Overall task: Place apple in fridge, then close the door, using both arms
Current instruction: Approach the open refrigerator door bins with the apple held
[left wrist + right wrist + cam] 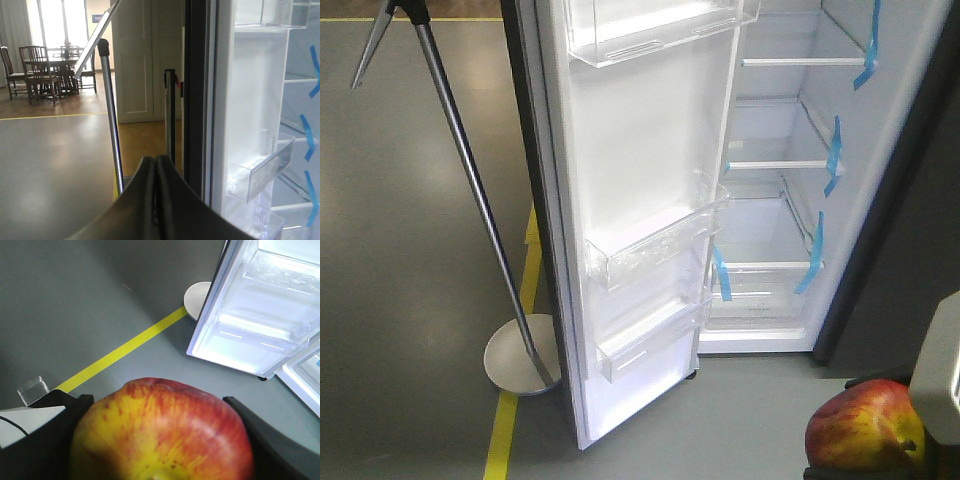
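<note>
The red and yellow apple [160, 430] fills the bottom of the right wrist view, and my right gripper [159, 407] is shut on it, with a black finger on each side. From the front, the apple [860, 425] hangs low at the right, in front of the fridge [770, 215]. The fridge is open and shows a white interior and blue-taped shelves [835, 155]. The door [640, 180] swings out to the left, its clear bins facing me. My left gripper [156, 162] is shut on nothing and points at the door's dark outer edge [196, 100].
A tilted silver stanchion post [470, 180] on a round base [515, 355] stands just left of the door. A yellow floor line [510, 420] runs under it. Another post [170, 110] stands behind. A wooden table and chairs [45, 70] are far off on the left.
</note>
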